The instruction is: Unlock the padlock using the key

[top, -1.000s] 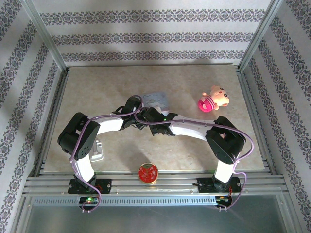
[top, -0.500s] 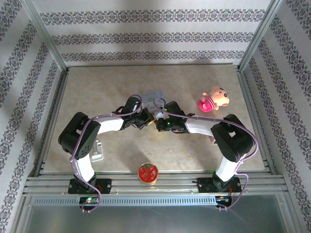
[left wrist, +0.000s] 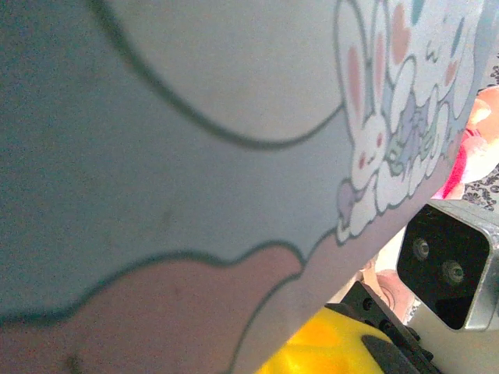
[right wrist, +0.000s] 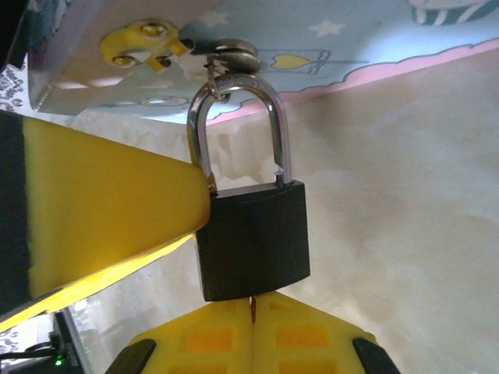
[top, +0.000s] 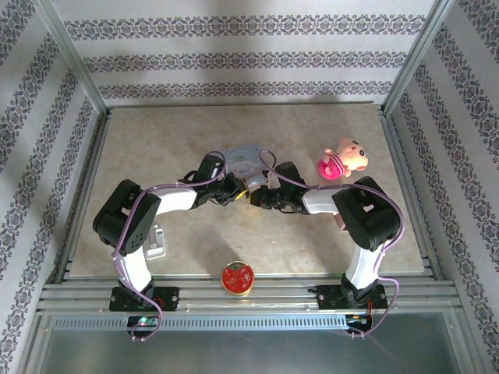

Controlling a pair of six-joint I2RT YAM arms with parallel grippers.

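Observation:
A small black padlock (right wrist: 253,241) hangs by its silver shackle (right wrist: 238,128) from the hasp of the pale blue tin (right wrist: 335,47). My right gripper (right wrist: 254,300) sits directly under the lock body. It is shut on the key (right wrist: 253,308), a thin blade running up into the lock's underside. One yellow finger (right wrist: 101,218) of my left gripper touches the lock's upper left corner; its other finger is hidden. In the top view the left gripper (top: 236,192) and right gripper (top: 255,195) meet just in front of the tin (top: 243,158). The tin's bunny-printed side (left wrist: 195,117) is close against the left wrist camera.
A pink plush toy (top: 343,160) lies to the right of the tin. A red round tin (top: 237,277) sits at the near edge and a silver bracket (top: 156,241) by the left arm's base. Metal rails frame the table.
My right arm has drawn its wrist back to the right and folded its elbow in, bringing its gripper up under the padlock. The left arm has barely moved.

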